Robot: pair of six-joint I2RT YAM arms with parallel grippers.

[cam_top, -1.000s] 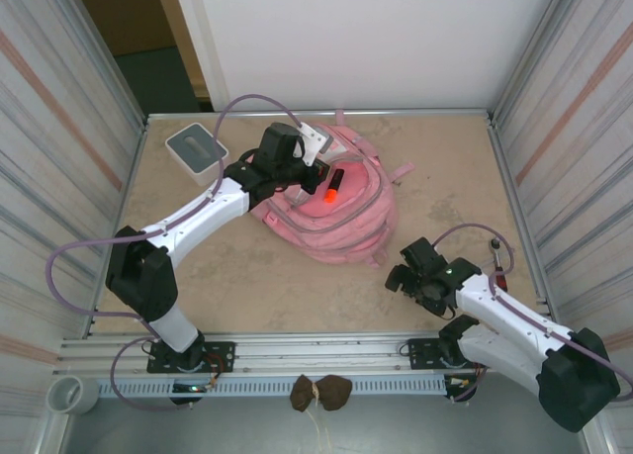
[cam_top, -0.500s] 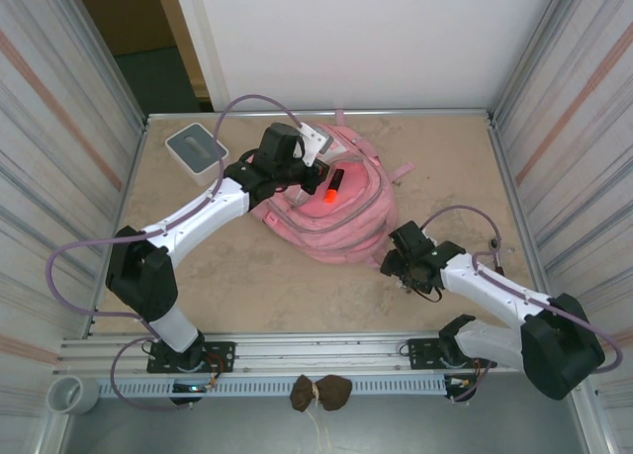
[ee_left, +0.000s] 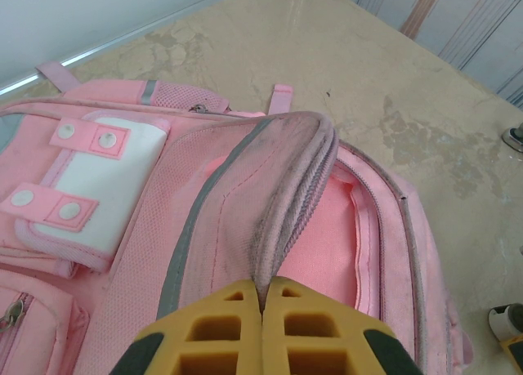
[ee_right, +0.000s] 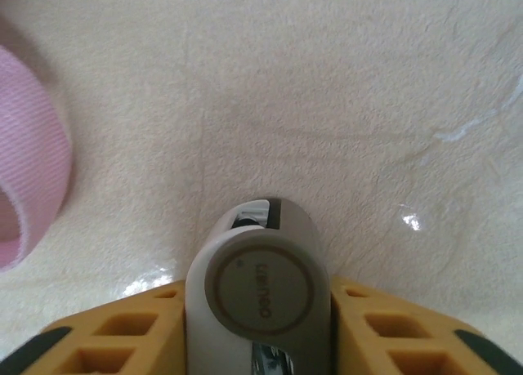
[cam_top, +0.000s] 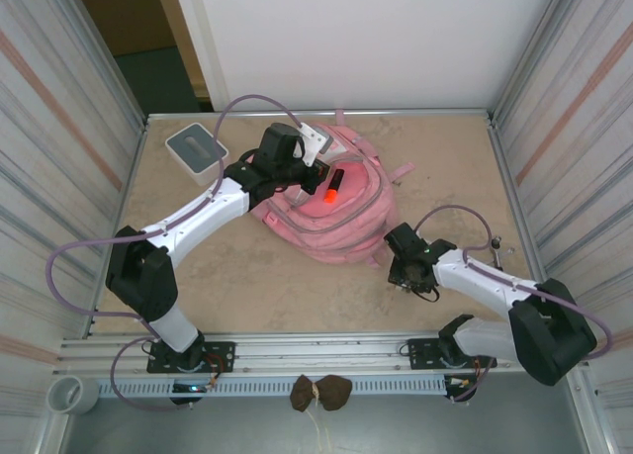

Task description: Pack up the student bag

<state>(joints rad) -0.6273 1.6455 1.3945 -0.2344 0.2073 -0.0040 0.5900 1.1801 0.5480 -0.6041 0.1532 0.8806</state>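
- Left gripper (ee_left: 263,297) pinched shut on the raised zip rim of the student bag (cam_top: 346,222), which lies mid-table toward the far side.
- Main compartment gaping, pink lining showing.
- Grey box (cam_top: 195,145) in the far left corner.
- Right gripper (ee_right: 258,303) clamped on a grey tube (ee_right: 260,256), low over the table (ee_right: 327,105), beside the bag.

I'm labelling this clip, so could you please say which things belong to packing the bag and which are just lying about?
In the job: student bag, pinched by left gripper; grey cylinder in right gripper; orange-red stick.
Lying about: grey box; brown lumps; white cup.
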